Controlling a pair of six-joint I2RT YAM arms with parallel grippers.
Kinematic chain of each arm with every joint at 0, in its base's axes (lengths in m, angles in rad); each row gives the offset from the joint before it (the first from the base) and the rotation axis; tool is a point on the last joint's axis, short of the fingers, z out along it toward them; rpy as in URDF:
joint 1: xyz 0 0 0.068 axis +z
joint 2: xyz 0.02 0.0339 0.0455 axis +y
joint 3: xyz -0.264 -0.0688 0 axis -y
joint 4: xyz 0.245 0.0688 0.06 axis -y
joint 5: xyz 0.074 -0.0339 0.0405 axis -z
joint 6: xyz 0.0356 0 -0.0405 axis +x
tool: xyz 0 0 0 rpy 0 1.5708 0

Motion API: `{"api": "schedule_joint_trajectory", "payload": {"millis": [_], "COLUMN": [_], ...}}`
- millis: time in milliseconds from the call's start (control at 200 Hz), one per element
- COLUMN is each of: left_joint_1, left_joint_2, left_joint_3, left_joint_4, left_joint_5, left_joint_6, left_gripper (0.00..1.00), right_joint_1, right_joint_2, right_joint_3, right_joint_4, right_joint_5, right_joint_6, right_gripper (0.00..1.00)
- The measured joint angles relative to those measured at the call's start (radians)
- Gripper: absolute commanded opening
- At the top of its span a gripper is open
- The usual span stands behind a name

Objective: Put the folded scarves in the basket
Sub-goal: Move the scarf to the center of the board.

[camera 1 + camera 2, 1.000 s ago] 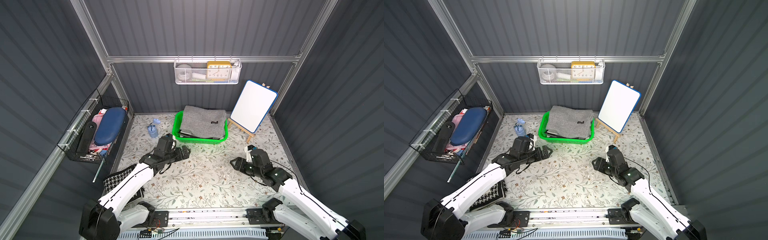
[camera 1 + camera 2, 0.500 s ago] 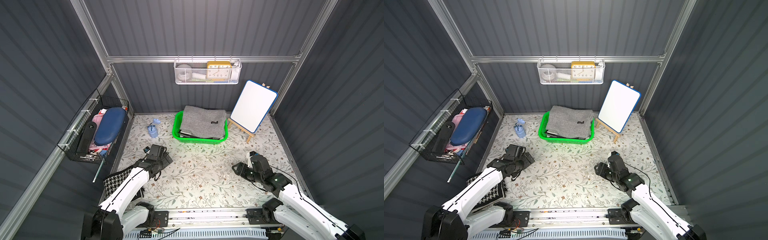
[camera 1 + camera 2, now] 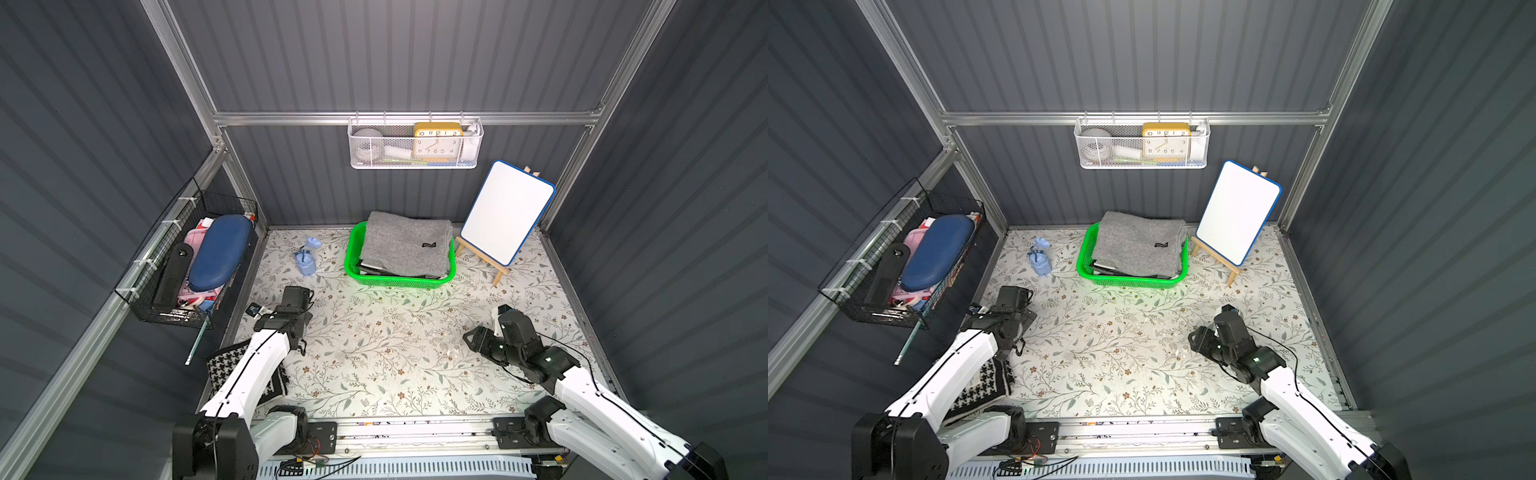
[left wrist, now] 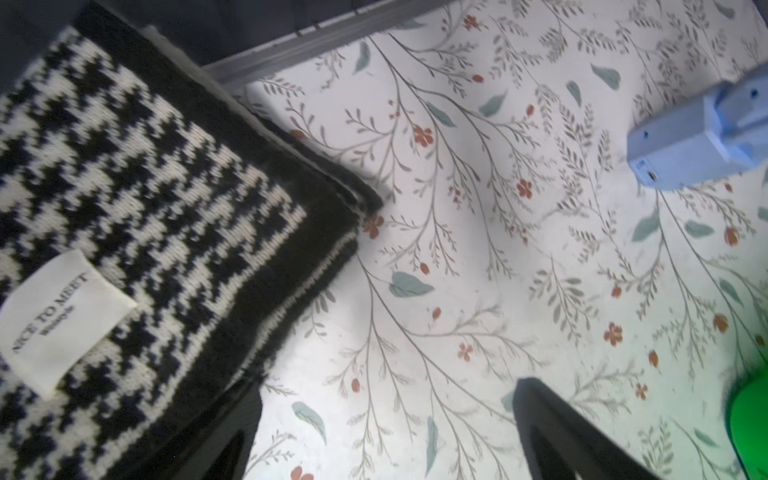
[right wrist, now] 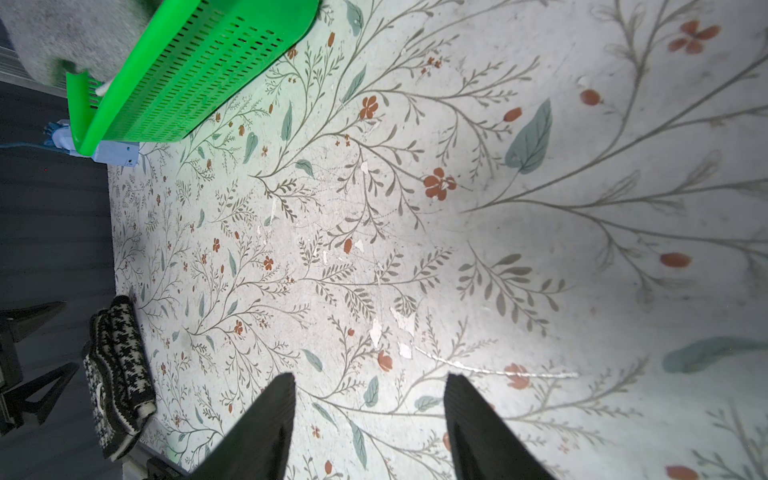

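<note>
Notably, a houndstooth scarf point(image 4: 124, 187), label point(image 4: 58, 320) reading "NICE TO MEET", is lying near-left, just beside the left arm point(image 3: 257, 361), whose wide jaws are gripping nothing. Far centre, the grey folded scarf point(image 3: 399, 245) is sitting in the green basket point(image 3: 395, 284); the right arm point(image 3: 577, 386) is holding its jaws half apart, empty.

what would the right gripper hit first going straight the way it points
Probably the bare floral tabletop just past the right gripper, whose open fingers hold nothing; the green basket lies off that line.
</note>
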Motion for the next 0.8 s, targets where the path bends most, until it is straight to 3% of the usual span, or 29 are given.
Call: {"api": "schedule_joint_trajectory", "payload": {"millis": [245, 450, 640, 800], "left_joint_1": [0.14, 0.208, 0.237, 0.237], "left_joint_2": [0.099, 0.121, 0.195, 0.183], "left_joint_3": [-0.016, -0.055, -0.061, -0.082], "left_joint_4": [0.069, 0.144, 0.178, 0.209], "left_joint_5": [-0.001, 0.062, 0.105, 0.13], "left_joint_6": [0.021, 0.049, 0.075, 0.089], "left_gripper": [0.97, 0.83, 0.58, 0.23], "right_joint_1": [0.0, 0.0, 0.0, 0.0], "right_joint_2": [0.016, 0.032, 0.044, 0.045], "right_joint_3": [0.0, -0.004, -0.006, -0.006], "right_joint_4": [0.006, 0.019, 0.021, 0.021], "right_joint_5": [-0.003, -0.003, -0.003, -0.003], "right_joint_6": [0.002, 0.007, 0.009, 0.01], "right_gripper": [0.62, 0.61, 0.62, 0.62]}}
